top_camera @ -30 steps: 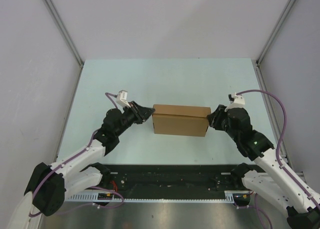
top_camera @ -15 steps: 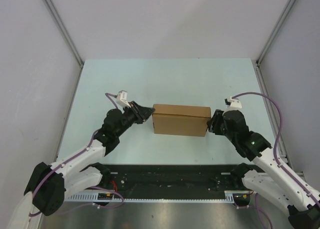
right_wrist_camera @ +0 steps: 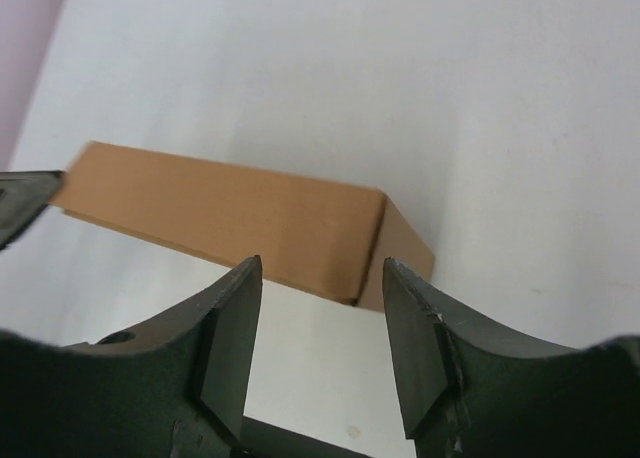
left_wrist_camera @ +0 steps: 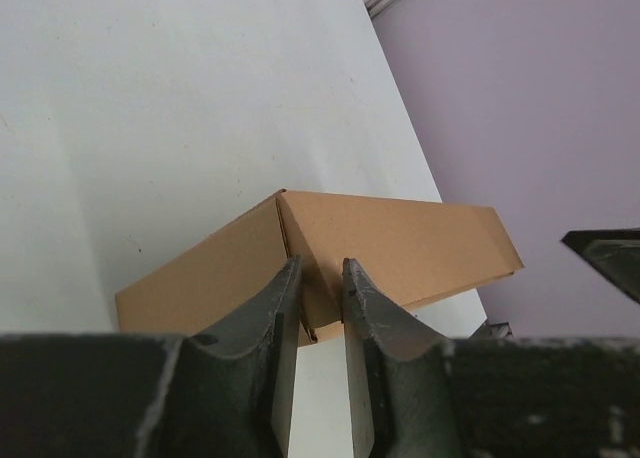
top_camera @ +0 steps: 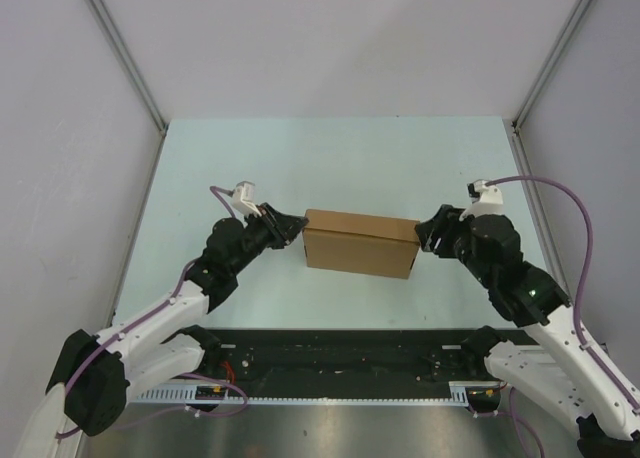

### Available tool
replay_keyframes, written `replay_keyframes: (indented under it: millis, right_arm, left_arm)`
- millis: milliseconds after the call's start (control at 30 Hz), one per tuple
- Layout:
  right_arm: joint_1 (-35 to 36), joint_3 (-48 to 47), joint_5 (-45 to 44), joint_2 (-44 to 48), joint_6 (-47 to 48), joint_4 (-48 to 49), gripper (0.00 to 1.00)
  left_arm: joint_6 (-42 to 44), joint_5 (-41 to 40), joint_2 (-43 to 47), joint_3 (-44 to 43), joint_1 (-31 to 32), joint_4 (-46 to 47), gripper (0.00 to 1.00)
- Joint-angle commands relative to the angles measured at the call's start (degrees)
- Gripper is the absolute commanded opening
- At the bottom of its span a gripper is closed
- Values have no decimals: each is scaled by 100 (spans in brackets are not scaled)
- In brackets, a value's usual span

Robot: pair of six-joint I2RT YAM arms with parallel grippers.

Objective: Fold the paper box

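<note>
— What is seen first from overhead?

— A pale green table (top_camera: 330, 158) is seen. The two arms are mounted at its 6 o'clock edge.

— Where is the paper box (top_camera: 360, 243) found?

— It is set flat near the table's middle, a little toward 6 o'clock. It is folded up into a closed brown block. Its long side is laid from 9 to 3 o'clock, with the 3 o'clock end turned slightly nearer the arms.

— How is the left gripper (top_camera: 298, 224) placed?

— It is held against the box's 9 o'clock end. In the left wrist view its fingers (left_wrist_camera: 275, 318) are kept only a narrow gap apart, and their tips are laid over the lower part of that end face. Whether any cardboard is pinched there cannot be told.

— And the right gripper (top_camera: 422, 236)?

— It is stationed at the 3 o'clock end, just beside the box. In the right wrist view its fingers (right_wrist_camera: 225, 328) are spread well apart and nothing is held between them. The box's near corner is framed in the gap beyond the tips.
</note>
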State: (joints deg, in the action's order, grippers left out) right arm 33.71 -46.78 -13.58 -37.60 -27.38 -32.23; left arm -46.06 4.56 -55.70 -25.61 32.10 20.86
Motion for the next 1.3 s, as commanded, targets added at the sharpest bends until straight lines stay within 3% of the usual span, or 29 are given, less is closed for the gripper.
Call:
replay_keyframes:
  millis: [0,133,467,800,1267]
  right_arm:
    - [-101,-560,356,87,320,111,58]
    - [-470,-516,864,-289,224,103,61]
    - [-2272,530,3808,-265,-584,1113,68]
    - [-2431,969,4223,-115,-927,1175,73]
    - [-2440,1804,4197,-28,-1103,1439,51]
  left_arm:
    - [449,-394,-134,126,-19,-1339,27]
    - [493,-429,-90,108,-19,-1374,28]
    - [528,-438,-37,108,-10,-1374,30]
    - [572,-588,24,56,-10,-1418,32]
    - [572,-561,16,38,-10,-1409,32]
